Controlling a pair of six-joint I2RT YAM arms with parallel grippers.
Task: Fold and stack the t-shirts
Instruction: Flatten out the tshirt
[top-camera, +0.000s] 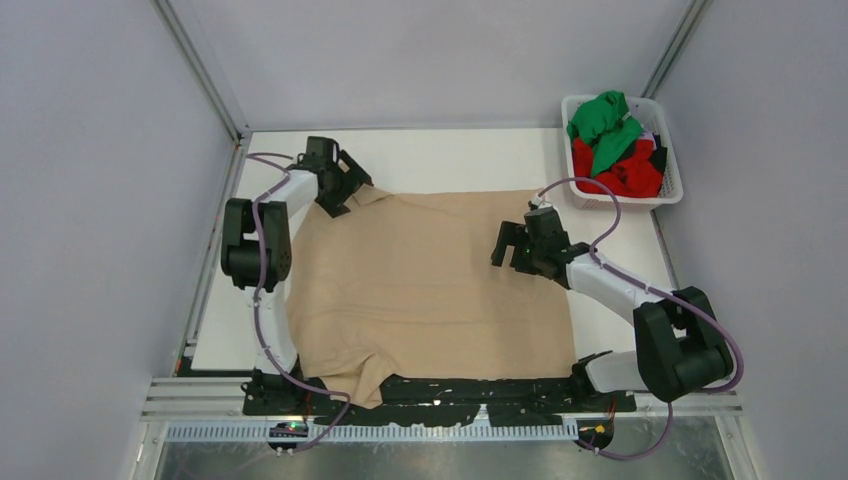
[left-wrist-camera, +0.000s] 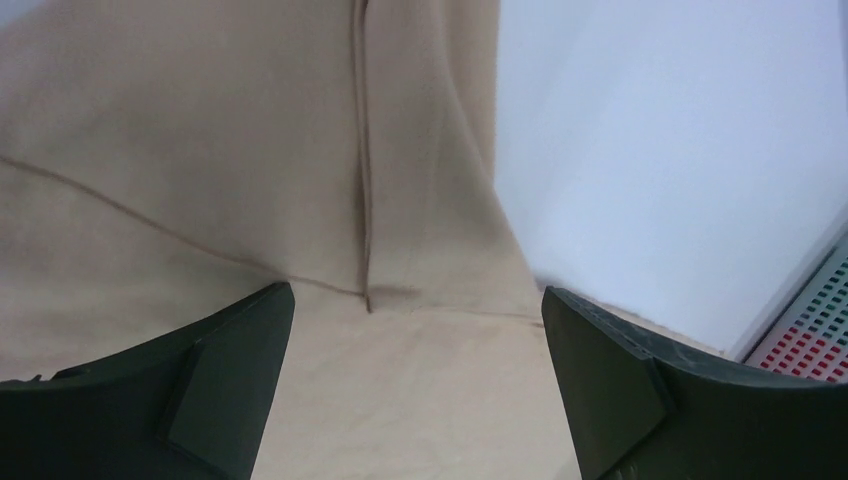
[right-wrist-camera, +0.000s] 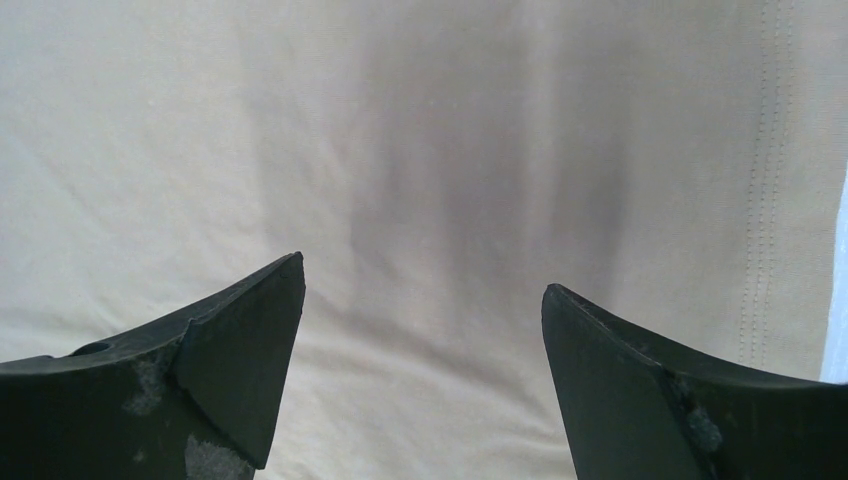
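Covering the middle of the white counter (top-camera: 450, 160), the beige t-shirt (top-camera: 430, 290) lies spread flat. The green t-shirt (top-camera: 603, 125) and red t-shirt (top-camera: 630, 175) sit crumpled in the basket (top-camera: 625, 203) at upper right. The left gripper (top-camera: 348, 190) is at the beige shirt's upper-left corner and the right gripper (top-camera: 508, 245) is over its right side. Both have their jaws wide and hold nothing.

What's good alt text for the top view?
A beige-tan t-shirt lies spread on the table, the open left gripper at its far-left corner, the open right gripper over its right side. A white basket far right holds green and red shirts.
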